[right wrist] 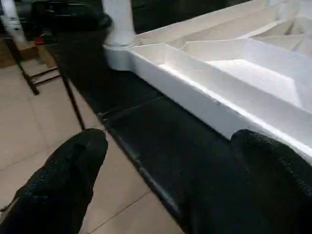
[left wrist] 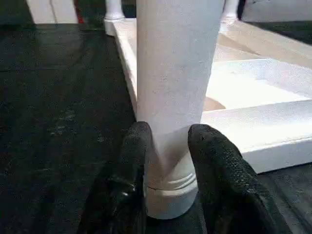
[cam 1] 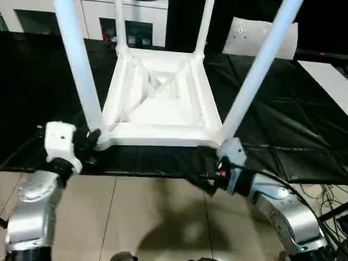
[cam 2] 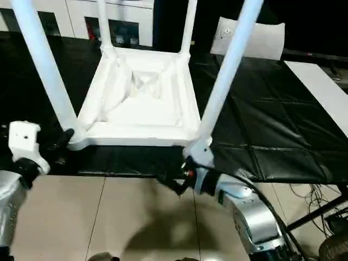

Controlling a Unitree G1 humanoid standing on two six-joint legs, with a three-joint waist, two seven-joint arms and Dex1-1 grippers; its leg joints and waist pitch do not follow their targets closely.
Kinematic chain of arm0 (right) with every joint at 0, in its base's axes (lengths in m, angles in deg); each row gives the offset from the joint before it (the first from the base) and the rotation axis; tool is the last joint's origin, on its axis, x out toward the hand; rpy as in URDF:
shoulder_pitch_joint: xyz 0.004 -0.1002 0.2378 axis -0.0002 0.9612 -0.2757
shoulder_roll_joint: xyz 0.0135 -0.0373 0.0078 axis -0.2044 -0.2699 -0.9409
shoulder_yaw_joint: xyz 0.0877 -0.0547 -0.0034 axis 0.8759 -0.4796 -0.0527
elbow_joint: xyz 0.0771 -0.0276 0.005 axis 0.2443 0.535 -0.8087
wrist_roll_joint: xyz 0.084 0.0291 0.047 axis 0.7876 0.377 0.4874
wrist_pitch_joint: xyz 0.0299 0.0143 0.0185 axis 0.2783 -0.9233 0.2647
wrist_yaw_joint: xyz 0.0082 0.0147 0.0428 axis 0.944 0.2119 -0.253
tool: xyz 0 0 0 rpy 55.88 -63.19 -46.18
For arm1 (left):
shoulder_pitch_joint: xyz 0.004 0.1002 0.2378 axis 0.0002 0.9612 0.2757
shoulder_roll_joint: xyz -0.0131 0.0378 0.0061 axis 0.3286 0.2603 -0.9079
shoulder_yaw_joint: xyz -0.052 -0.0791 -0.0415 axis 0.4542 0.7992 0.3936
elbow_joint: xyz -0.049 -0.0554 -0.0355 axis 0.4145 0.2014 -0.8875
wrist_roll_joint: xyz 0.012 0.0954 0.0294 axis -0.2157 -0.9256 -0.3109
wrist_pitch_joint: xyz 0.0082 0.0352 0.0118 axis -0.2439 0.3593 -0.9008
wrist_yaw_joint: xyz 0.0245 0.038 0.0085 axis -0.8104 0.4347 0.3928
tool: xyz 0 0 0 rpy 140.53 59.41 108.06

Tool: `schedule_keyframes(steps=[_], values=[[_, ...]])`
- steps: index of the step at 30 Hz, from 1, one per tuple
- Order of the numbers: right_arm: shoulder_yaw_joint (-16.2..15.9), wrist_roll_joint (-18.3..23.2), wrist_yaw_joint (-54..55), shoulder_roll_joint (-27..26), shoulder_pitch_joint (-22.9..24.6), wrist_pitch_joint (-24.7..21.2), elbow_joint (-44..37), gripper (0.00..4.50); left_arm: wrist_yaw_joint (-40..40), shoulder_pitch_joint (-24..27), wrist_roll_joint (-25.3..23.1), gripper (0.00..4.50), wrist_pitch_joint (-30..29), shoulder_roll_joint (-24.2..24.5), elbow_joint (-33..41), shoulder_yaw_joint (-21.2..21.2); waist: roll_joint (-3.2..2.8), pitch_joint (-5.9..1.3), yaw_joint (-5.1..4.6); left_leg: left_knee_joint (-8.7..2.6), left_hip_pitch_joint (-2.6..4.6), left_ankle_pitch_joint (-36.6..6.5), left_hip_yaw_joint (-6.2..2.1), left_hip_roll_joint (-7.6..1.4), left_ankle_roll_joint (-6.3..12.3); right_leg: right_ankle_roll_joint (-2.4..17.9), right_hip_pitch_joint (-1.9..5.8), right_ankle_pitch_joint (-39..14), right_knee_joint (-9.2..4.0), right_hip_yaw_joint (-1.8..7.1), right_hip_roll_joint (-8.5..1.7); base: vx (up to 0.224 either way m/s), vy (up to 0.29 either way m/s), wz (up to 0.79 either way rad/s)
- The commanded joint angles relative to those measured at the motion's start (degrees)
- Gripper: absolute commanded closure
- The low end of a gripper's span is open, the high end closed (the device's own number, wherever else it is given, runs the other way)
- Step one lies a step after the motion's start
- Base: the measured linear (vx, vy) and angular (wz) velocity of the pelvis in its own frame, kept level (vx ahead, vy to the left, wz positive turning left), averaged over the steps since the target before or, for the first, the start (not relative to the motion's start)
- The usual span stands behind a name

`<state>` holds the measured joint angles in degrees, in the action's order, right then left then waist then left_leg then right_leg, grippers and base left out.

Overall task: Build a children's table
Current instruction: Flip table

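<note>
The children's table (cam 1: 163, 109) lies upside down on the black-covered bench, its ribbed underside facing up. Four white legs stand in its corner sockets: near-left leg (cam 1: 79, 60), near-right leg (cam 1: 261, 65) and two far legs (cam 1: 120, 27). My left gripper (left wrist: 168, 134) is shut on the base of the near-left leg (left wrist: 173, 73), just above its socket. My right gripper (right wrist: 170, 141) is open just off the bench's front edge, below the near-right corner (cam 1: 217, 138), with nothing between its fingers (right wrist: 73, 161).
The black cover (cam 1: 283, 130) ends in a front edge right by both wrists, with tiled floor (cam 1: 152, 217) below. A white cabinet with dark openings (cam 1: 136, 16) and a white cushion-like bag (cam 1: 261, 35) stand behind. Cables (cam 1: 326, 196) hang at the right.
</note>
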<state>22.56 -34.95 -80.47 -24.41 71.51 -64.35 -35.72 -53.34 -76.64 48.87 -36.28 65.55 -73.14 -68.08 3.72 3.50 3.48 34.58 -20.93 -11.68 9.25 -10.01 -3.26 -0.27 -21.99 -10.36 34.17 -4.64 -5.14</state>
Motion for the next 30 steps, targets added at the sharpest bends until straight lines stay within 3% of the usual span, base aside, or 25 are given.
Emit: schedule_keyframes(steps=[1, 3, 4, 8, 10, 20, 21, 26, 30], values=[[-0.4, 0.6, -1.0, 0.7, -0.1, -0.6, -1.3, 0.0, 3.8, -0.5, 1.4, 2.91, 0.0, 1.5, -0.7, -0.5, -1.23, -3.17, 0.08, -5.7, 0.69, -16.0, -1.17, -3.42, -1.27, 9.0, 1.52, -14.2, -3.8, 3.24, -3.49, 0.0, 0.0, 0.0], [-0.4, 0.7, -1.3, 0.9, -0.1, -0.6, -1.4, 0.0, 5.9, -0.7, 2.2, 2.91, -0.1, 3.1, -1.8, -0.4, -1.25, -3.26, 0.04, -5.67, 0.74, -15.1, -1.08, -3.4, -1.21, 9.8, 1.53, -12.0, -3.49, 3.23, -3.38, 0.0, 0.0, 0.0], [-0.4, 0.9, -1.5, 1.0, -0.1, -0.7, -1.5, 0.0, 6.6, -0.8, 2.6, 2.69, -0.2, 3.9, -2.3, -0.2, -1.56, -3.3, 0.09, -5.64, 0.81, -14.9, -1.1, -3.39, -1.33, 10.1, 1.51, -11.4, -3.34, 3.24, -3.37, 0.0, 0.0, 0.0], [-0.3, 1.6, -2.2, 1.2, 0.1, -1.0, -2.2, 0.0, 8.7, -1.2, 4.4, 2.51, 0.2, 5.5, -3.4, 0.8, -1.47, -3.43, 0.05, -5.61, 0.73, -13.7, -0.92, -3.38, -1.19, 11.4, 1.85, -8.0, -2.93, 3.31, -3.34, 0.0, 0.0, 0.0], [-0.2, 1.7, -2.5, 1.4, 0.2, -1.0, -2.3, 0.0, 11.0, -1.2, 5.5, 2.18, 1.0, 6.4, -3.9, 0.7, -1.37, -3.36, 0.03, -5.64, 0.74, -13.8, -0.82, -3.37, -1.02, 11.4, 1.85, -8.6, -2.94, 3.41, -3.35, 0.0, 0.0, 0.0], [-0.4, 2.3, -3.3, 1.1, 0.2, -0.5, -2.4, 0.0, 16.3, -4.2, 8.1, 1.59, 3.5, 9.3, -9.8, 1.1, -1.18, -3.02, 0.14, -5.81, 1.19, -18.2, -0.75, -3.32, -2.02, 9.9, 1.29, -16.4, -3.78, 3.78, -3.49, 0.0, 0.0, 0.0], [-0.4, 2.2, -3.4, 1.0, 0.1, -0.6, -2.4, 0.0, 16.3, -5.0, 7.5, 1.33, 4.3, 9.6, -11.3, 0.9, -1.23, -3.1, 0.2, -5.76, 1.34, -18.1, -0.71, -3.29, -1.98, 9.7, 1.21, -16.2, -3.69, 3.82, -3.46, 0.0, 0.0, 0.0], [-0.6, 1.6, -2.5, 0.4, -0.3, -0.5, -2.0, 0.0, 15.5, -7.6, 7.2, 1.25, 4.5, 9.1, -13.6, 0.0, -1.32, -3.16, 0.22, -5.86, 1.24, -17.7, -0.86, -3.42, -2.45, 9.9, 1.36, -15.4, -3.49, 3.78, -3.58, 0.0, 0.0, 0.0], [-1.1, 0.8, -0.8, -0.6, -0.4, -0.7, -2.0, 0.0, 13.2, -9.4, 6.0, 1.25, 4.9, 7.1, -14.2, -1.6, -1.35, -3.38, 0.23, -5.68, 1.14, -15.1, -0.68, -3.4, -2.35, 11.2, 1.58, -10.9, -3.03, 3.77, -3.5, 0.0, 0.0, 0.0]])
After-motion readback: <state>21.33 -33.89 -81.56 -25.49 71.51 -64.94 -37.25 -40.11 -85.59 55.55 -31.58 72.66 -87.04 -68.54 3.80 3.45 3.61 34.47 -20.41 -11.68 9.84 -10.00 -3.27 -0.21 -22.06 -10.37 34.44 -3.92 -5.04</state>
